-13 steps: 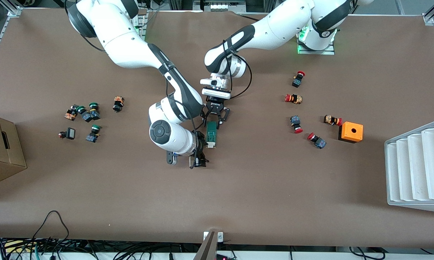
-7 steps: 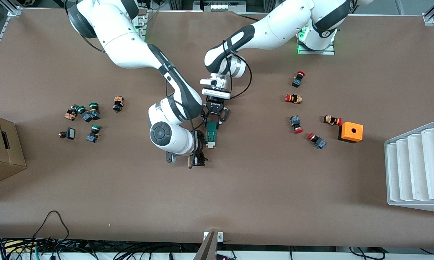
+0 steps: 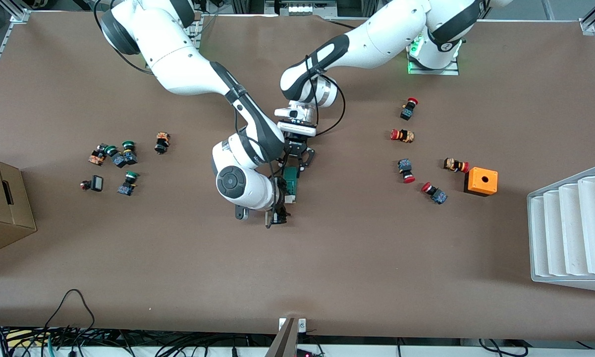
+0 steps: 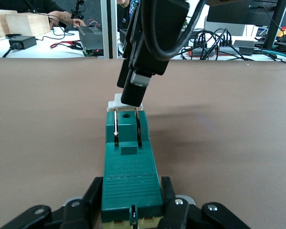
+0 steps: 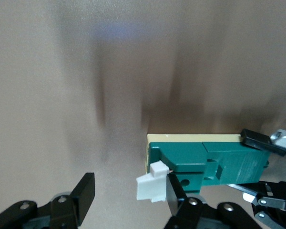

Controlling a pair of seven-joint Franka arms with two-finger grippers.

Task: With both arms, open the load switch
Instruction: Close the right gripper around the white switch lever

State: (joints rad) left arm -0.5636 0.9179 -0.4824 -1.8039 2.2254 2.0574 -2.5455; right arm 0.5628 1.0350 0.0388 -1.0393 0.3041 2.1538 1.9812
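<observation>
The load switch (image 3: 291, 181) is a dark-green block lying at the table's middle, with its white piece (image 3: 290, 199) at the end nearer the front camera. My left gripper (image 3: 296, 164) is shut on the block's other end; in the left wrist view both fingers (image 4: 168, 193) press on the green sides (image 4: 131, 171). My right gripper (image 3: 277, 214) stands open at the white end. In the right wrist view the white piece (image 5: 151, 187) rests against one finger (image 5: 174, 191), and the other finger (image 5: 83, 193) stands well apart from it.
Red-capped push buttons (image 3: 402, 135) and an orange box with a hole (image 3: 480, 181) lie toward the left arm's end, next to a white slotted rack (image 3: 569, 230). Green-capped buttons (image 3: 121, 156) and a cardboard box (image 3: 0, 208) are at the right arm's end.
My left gripper's fingers closed in on the green block. The right arm shifted toward the switch, bringing its gripper to the white end with its jaws narrowing.
</observation>
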